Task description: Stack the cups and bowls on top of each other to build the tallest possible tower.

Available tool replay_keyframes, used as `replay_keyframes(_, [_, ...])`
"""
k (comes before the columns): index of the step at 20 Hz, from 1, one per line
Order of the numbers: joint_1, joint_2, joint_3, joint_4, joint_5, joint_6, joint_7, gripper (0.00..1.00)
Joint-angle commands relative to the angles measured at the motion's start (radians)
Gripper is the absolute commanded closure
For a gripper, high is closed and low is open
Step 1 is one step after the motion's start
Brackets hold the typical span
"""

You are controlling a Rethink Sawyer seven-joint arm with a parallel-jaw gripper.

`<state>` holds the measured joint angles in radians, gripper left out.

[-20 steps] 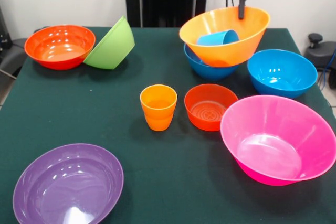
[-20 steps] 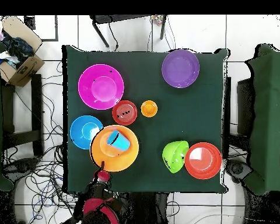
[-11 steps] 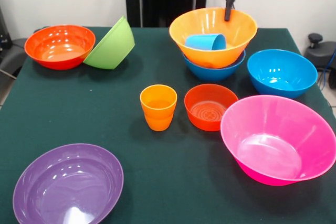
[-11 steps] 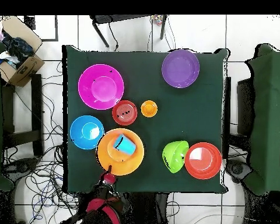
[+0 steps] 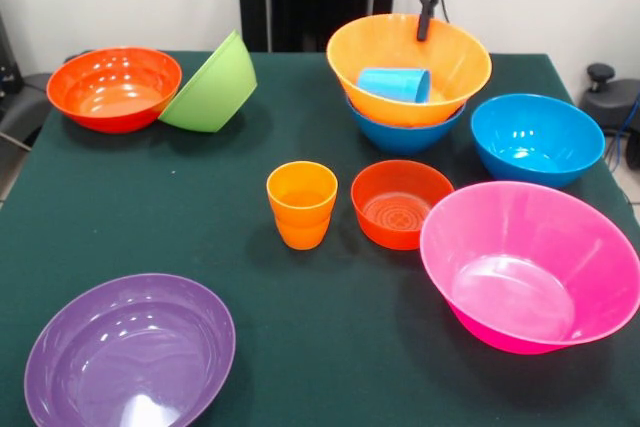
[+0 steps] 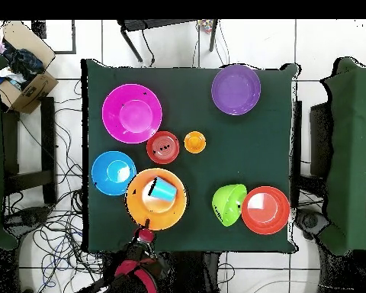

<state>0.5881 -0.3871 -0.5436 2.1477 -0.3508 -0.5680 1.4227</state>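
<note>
From above I see the orange bowl near the table's lower edge with the light blue cup lying in it. The gripper sits just below its rim. A blue bowl is beside it, the pink bowl above, the purple bowl well apart, and the green bowl leans against the red-orange bowl.

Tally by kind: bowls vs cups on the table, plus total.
Bowls: 8, counting the orange bowl nested on a blue bowl
Cups: 2, an orange cup and a light blue cup lying inside the orange bowl
Total: 10
</note>
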Motion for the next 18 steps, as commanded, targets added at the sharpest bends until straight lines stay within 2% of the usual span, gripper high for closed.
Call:
replay_keyframes(1, [-0.029, -0.022, 0.087, -0.071, -0.004, 0.065, 0.133, 0.00])
replay_keyframes(4, [-0.040, -0.020, 0.092, -0.064, 0.004, 0.031, 0.152, 0.00])
replay_keyframes(6, [-0.030, -0.060, 0.061, -0.072, -0.024, -0.050, 0.132, 0.00])
replay_keyframes(7, [-0.059, -0.087, 0.089, -0.057, -0.051, -0.053, 0.155, 0.00])
replay_keyframes(9, [-0.070, -0.120, 0.108, -0.044, -0.075, 0.005, 0.156, 0.00])
replay_keyframes(11, [-0.086, -0.154, 0.128, -0.025, -0.089, 0.016, 0.174, 0.00])
replay_keyframes(14, [-0.133, -0.235, 0.188, 0.005, -0.145, 0.075, 0.200, 0.00])
replay_keyframes(18, [-0.294, -0.471, 0.383, 0.075, -0.310, 0.297, 0.219, 0.00])
